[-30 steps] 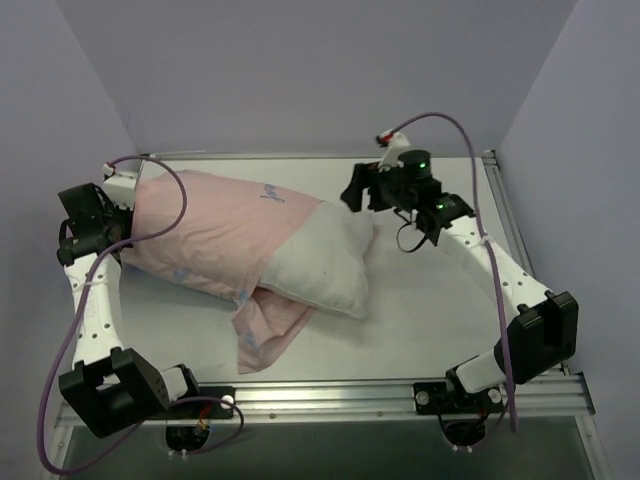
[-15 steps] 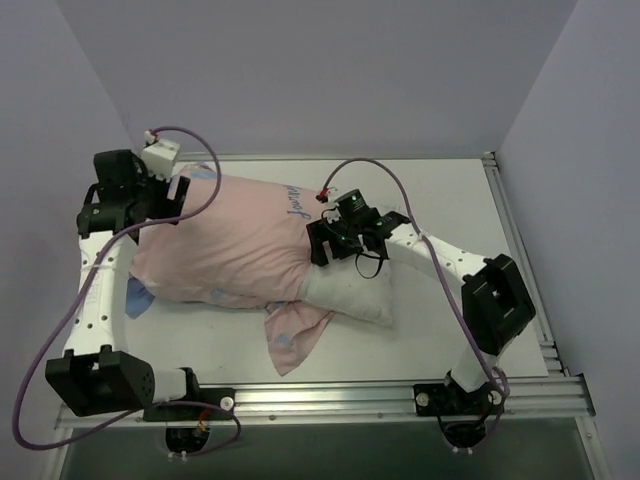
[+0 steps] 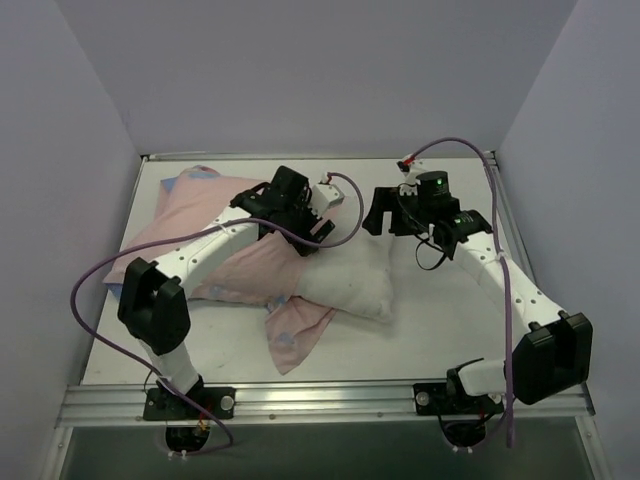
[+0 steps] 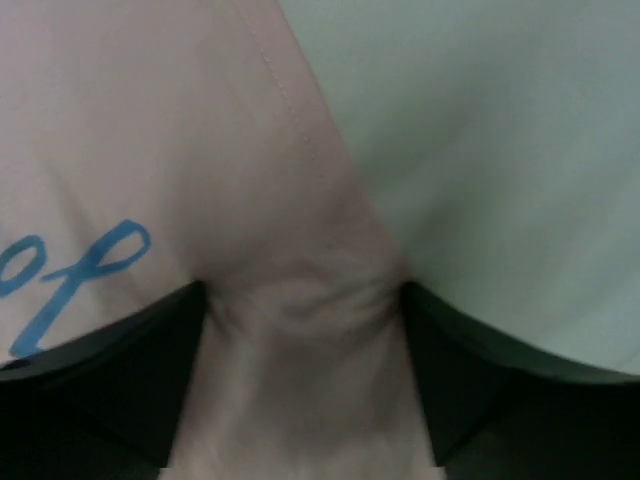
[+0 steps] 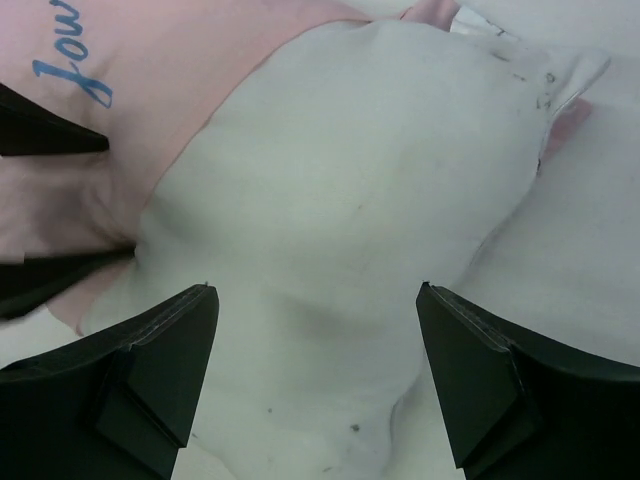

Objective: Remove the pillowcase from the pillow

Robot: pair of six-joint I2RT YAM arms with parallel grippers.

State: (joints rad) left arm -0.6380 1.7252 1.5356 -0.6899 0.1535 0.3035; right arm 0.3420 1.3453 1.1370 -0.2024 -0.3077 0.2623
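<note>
Left gripper (image 4: 300,305) closes on the thin pink fabric pillowcase (image 4: 130,110) at its hem (bunched there), while right gripper (image 5: 312,295), spread wide, hangs over the plump white stuffed pillow (image 5: 350,190).

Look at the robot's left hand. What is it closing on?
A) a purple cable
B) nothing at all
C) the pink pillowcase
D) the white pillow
C: the left wrist view shows the left hand with pink pillowcase cloth loose between its two closing fingers.
</note>
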